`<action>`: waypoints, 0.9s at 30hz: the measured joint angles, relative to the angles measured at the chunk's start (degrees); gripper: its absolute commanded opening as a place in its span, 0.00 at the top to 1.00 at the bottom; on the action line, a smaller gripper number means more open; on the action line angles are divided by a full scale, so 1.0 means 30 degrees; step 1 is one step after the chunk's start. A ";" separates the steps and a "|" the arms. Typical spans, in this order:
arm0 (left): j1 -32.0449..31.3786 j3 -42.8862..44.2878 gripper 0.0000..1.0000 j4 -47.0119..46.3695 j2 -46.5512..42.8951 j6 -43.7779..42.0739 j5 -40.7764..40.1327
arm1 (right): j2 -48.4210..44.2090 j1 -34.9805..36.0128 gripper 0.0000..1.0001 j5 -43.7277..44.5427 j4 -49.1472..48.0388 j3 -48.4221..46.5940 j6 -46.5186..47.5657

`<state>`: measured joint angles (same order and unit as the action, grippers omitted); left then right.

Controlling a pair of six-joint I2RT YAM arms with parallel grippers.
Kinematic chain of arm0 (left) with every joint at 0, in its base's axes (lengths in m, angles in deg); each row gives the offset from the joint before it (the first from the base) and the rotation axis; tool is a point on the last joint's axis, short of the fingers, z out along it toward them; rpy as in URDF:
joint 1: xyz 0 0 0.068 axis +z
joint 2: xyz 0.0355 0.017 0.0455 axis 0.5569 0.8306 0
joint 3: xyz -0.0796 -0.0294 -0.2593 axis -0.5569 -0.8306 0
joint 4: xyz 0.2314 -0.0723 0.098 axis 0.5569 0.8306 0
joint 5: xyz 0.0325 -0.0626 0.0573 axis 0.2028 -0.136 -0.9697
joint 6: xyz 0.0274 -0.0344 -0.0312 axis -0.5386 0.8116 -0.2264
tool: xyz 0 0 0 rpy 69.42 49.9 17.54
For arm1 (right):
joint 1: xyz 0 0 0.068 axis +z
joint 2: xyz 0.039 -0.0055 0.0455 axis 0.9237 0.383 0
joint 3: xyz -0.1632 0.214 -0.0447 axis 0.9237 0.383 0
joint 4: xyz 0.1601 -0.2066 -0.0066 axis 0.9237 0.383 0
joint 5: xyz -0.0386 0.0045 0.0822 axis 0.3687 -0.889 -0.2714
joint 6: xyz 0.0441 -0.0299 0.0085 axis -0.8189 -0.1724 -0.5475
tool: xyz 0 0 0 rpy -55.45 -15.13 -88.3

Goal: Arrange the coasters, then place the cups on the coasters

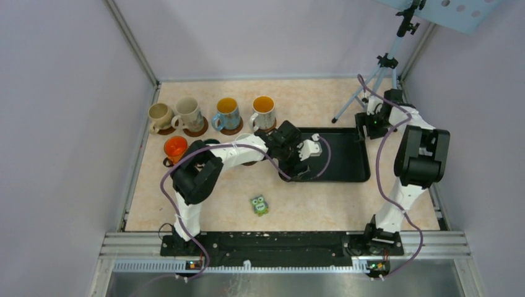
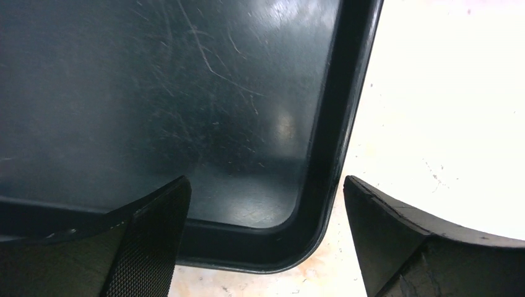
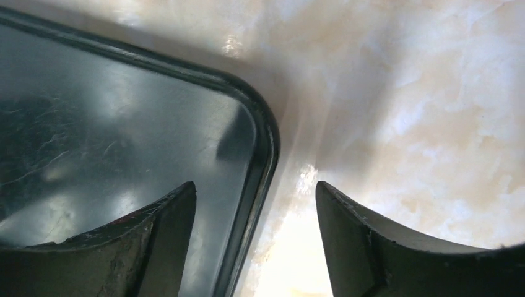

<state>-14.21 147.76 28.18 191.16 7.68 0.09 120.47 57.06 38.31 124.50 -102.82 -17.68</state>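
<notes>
Four cups stand in a row at the back left, each on a brown coaster: a beige one (image 1: 160, 116), a cream one (image 1: 187, 113), a blue-handled one (image 1: 226, 113) and a white one with an orange inside (image 1: 264, 111). An orange-red cup (image 1: 175, 147) sits in front of them on a dark coaster (image 1: 167, 162). My left arm half hides a white cup (image 1: 246, 138). My left gripper (image 1: 297, 168) (image 2: 266, 210) is open astride the near-left corner of the black tray (image 1: 337, 162) (image 2: 322, 154). My right gripper (image 1: 366, 130) (image 3: 255, 204) is open astride the tray's (image 3: 266, 142) far-right rim.
A small green owl figure (image 1: 259, 205) lies on the table in front of the tray. A tripod (image 1: 371, 80) stands at the back right, close behind my right arm. Grey walls close the table in on the left, back and right.
</notes>
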 measured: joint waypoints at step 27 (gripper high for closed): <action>1.6874 -0.0984 0.01 0.4160 -1.2546 0.3366 0.2718 | -1.1927 0.1370 0.16 -0.3752 0.0867 0.4350 -0.2455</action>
<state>36.41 144.81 40.66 153.52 17.78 8.25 84.69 61.17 27.06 127.10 -89.77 -25.04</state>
